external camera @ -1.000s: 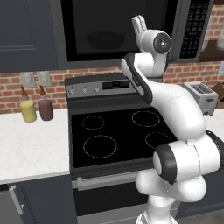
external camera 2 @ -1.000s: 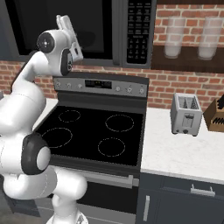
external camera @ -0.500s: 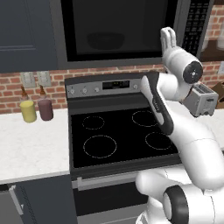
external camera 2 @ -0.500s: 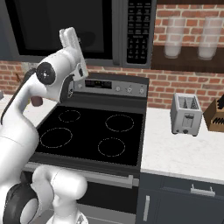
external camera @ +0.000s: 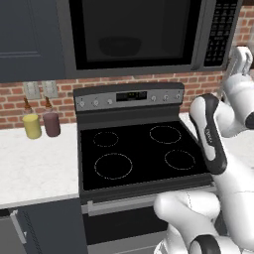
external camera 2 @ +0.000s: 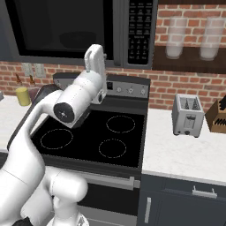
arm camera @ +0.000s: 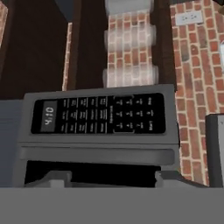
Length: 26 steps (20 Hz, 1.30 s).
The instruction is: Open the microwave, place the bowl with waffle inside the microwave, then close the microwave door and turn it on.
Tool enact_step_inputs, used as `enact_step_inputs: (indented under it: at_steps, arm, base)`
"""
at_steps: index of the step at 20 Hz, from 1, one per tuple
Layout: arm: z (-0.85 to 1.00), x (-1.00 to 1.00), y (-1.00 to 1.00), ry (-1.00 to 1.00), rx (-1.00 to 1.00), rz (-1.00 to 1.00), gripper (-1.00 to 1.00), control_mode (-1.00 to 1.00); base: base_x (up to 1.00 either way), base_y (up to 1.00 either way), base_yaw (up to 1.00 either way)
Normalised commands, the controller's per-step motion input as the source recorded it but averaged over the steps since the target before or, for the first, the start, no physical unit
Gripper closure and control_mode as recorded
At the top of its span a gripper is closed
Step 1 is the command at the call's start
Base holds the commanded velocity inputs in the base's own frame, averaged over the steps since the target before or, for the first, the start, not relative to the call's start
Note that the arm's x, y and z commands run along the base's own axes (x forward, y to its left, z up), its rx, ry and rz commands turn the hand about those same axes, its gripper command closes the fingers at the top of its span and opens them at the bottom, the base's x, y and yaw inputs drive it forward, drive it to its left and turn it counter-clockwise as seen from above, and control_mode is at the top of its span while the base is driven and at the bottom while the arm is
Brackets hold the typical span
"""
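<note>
Fingers [arm camera: 169, 177] of my gripper [external camera 2: 95, 52] stand well apart with nothing between them, so the gripper is open and holds nothing. In the right base view it points upward in front of the lower right corner of the microwave door [external camera 2: 62, 26]; in the left base view it sits at the right edge, just below and to the right of the button panel [external camera: 220, 31]. The hand view looks straight at that panel: a flat black rectangle with rows of small pale keys and a small lit display at one end, set in a smooth dark grey frame.

The microwave [external camera: 149, 34] is a wide, boxy dark grey unit hung above the stove [external camera: 141, 154]. Its door is shut, the vertical bar handle [external camera 2: 118, 31] running beside the panel. Through the glossy black glass I make out the dim rounded outline of the bowl [external camera: 119, 47] inside; the waffle I cannot tell.

Below lies the smooth black glass cooktop with four thin ring marks, backed by red brick. A boxy silver toaster [external camera 2: 189, 114] stands on the speckled white counter to the right.

A second ago my gripper was up against the middle of the door glass; since then my arm has swung right, past the handle, to the panel side
</note>
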Motion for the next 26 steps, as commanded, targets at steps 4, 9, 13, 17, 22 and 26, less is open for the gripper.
enact_step_inputs:
  at_steps: [4, 9, 13, 17, 22, 26]
  arm:
    - [0.00, -0.38, -0.89, 0.10, 0.19, 0.00, 1.00, -1.00]
    - [0.00, -0.06, -0.40, 0.04, 0.13, 0.15, 1.00, -1.00]
    - [0.00, -0.04, 0.00, -0.01, 0.01, 0.05, 1.00, -1.00]
    - [0.00, -0.05, -0.01, 0.11, 0.04, 0.12, 1.00, -1.00]
    - [-0.13, 0.04, 0.08, 0.21, 0.00, 0.10, 1.00, -1.00]
    - [-0.01, 0.03, 0.02, 0.05, 0.00, 0.03, 1.00, -1.00]
  base:
    - [0.00, 0.00, 0.00]
    - [0.00, 0.00, 0.00]
    - [0.00, 0.00, 0.00]
    - [0.00, 0.00, 0.00]
    - [0.00, 0.00, 0.00]
    - [0.00, 0.00, 0.00]
